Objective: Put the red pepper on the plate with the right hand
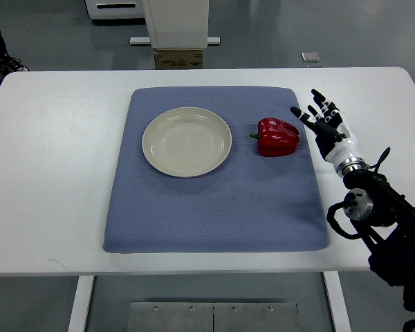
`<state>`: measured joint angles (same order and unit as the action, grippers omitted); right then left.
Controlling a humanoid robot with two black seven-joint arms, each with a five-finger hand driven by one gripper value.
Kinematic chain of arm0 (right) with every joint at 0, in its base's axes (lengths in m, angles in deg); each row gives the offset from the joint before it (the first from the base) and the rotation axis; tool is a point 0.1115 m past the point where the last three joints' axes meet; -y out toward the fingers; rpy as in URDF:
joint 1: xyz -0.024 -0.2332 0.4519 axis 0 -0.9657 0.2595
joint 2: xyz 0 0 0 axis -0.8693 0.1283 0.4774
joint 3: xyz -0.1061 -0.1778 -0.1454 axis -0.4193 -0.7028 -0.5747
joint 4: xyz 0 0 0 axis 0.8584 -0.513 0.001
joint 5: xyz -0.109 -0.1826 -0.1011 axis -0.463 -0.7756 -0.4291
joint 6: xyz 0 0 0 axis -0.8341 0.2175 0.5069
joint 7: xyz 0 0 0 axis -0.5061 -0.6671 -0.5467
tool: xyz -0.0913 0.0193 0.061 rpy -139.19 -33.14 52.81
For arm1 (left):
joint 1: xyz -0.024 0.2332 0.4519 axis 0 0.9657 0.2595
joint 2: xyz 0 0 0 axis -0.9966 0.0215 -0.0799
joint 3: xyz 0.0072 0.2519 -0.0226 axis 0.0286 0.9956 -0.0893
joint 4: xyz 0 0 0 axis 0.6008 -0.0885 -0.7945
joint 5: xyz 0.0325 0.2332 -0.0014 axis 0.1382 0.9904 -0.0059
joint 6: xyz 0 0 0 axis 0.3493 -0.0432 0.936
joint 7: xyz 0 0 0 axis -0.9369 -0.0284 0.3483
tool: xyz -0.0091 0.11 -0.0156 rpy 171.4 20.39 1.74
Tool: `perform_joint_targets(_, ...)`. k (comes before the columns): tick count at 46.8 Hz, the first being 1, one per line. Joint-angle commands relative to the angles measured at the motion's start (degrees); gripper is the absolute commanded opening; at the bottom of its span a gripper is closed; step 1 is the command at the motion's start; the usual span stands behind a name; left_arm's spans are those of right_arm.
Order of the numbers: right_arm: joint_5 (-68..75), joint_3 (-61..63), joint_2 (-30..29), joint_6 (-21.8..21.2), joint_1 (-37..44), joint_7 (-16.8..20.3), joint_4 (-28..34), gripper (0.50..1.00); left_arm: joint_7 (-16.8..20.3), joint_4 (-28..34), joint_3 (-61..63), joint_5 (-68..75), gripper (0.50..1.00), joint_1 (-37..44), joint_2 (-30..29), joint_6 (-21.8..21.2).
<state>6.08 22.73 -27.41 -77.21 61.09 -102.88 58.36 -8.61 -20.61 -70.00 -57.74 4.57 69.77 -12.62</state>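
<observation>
A red pepper [277, 136] lies on its side on the blue mat [214, 207], its green stem pointing left. Left of it, an empty cream plate [187, 141] rests on the same mat. My right hand [323, 119] hovers just right of the pepper, at the mat's right edge, fingers spread and holding nothing. A small gap separates its fingertips from the pepper. The right arm runs from the hand down to the lower right corner. The left arm does not show.
The mat lies on a white table [55, 173]. Beyond the table's far edge stand a white column base and a cardboard box [179, 59]. A dark shape sits at the top left corner.
</observation>
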Motion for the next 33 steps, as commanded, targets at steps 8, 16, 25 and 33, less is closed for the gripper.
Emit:
perform_joint_targets(8,0.00,-0.04,-0.09,-0.12,0.00,0.00,0.00,1.000,0.00,0.05,0.00,0.01,1.000,0.00,0.00,0.01)
perform_joint_targets(16,0.00,-0.04,-0.26,-2.32,-0.18,0.00,0.00,1.000,0.00,-0.04,0.00,0.01,1.000,0.00,0.00,0.01)
perform_joint_targets(25,0.00,-0.04,-0.26,-3.20,-0.35,0.00,-0.08,1.000,0.00,0.05,0.00,0.01,1.000,0.00,0.00,0.01)
perform_joint_targets(33,0.00,-0.04,-0.35,-3.20,-0.44,0.00,-0.08,1.000,0.00,0.05,0.00,0.01,1.000,0.00,0.00,0.01)
